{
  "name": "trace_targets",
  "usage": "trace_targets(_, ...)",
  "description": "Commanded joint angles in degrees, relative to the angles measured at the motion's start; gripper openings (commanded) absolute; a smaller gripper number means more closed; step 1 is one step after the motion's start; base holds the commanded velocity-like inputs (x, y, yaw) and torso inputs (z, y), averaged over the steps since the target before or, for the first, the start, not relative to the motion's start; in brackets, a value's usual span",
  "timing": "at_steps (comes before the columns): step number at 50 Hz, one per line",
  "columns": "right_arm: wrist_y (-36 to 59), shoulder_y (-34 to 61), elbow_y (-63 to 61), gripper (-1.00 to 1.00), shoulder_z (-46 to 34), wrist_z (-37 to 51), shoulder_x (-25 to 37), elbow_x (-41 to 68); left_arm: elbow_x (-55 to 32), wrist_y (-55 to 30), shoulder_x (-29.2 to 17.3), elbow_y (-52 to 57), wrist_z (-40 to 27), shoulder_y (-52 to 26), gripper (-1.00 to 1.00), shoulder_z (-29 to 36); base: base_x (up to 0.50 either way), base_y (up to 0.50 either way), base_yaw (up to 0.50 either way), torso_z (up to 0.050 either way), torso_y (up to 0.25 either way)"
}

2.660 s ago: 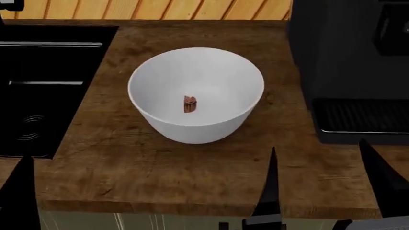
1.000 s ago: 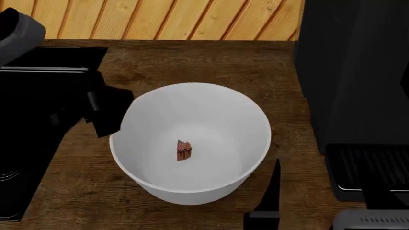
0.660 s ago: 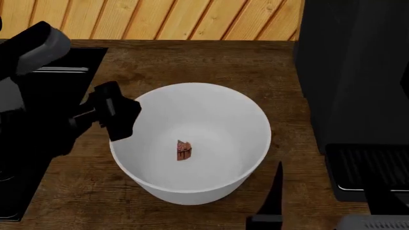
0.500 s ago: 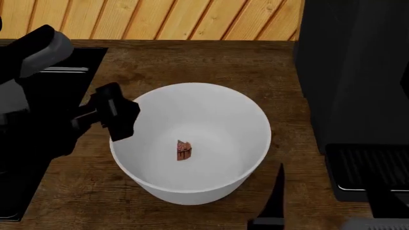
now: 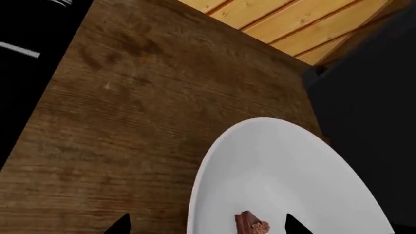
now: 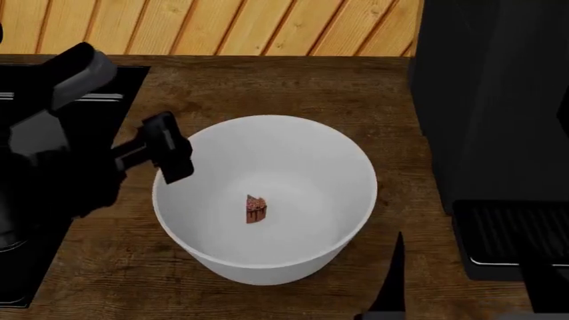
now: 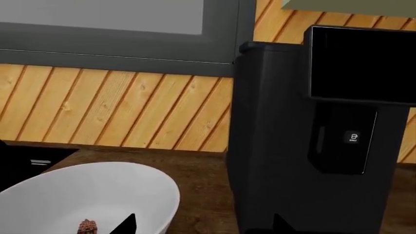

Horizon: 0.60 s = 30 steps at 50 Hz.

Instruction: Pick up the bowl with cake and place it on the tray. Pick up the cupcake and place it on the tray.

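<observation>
Bowl (image 6: pixel 265 199) mid-counter (image 6: pixel 294 87) with cake (image 6: pixel 256 209) at its bottom, left gripper (image 6: pixel 165 148) spread astride the near-left rim (tips barely visible), right gripper (image 6: pixel 391 280) state impossible to tell: likely to tip or slip, glossy wall pinched shallowly, spilling cake.

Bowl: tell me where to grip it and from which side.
Pinch the rim of the white bowl on its left side, one finger inside the wall and one outside. The body looks too wide to span, the walls are smooth, and the left gripper already sits at that edge. The cake slice lies mid-floor, clear of the rim.
</observation>
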Motion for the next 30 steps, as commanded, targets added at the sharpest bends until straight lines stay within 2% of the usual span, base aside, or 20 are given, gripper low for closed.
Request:
trace_targets(1,-0.89,-0.44,-0.52,1.0,0.36,0.46,1.24,0.73,3.11,1.2,1.26,-4.29,2.95,0.14,1.0,1.4,0.0,0.0,0.0,0.0,0.0)
trace_targets(11,-1.11,-0.55,-0.96,1.0,-0.62,1.5,1.43,0.63,6.07,1.12,2.28,-7.93,5.69,1.27,1.0,4.05,0.0,0.0,0.0,0.0,0.0)
trace_targets(30,-3.38,-0.9,-1.78,1.0,-3.11,3.82,3.06,0.82,6.64,-0.14,3.17,-7.2,5.57,2.79,1.0,6.35,0.0,0.0,0.0,0.0,0.0)
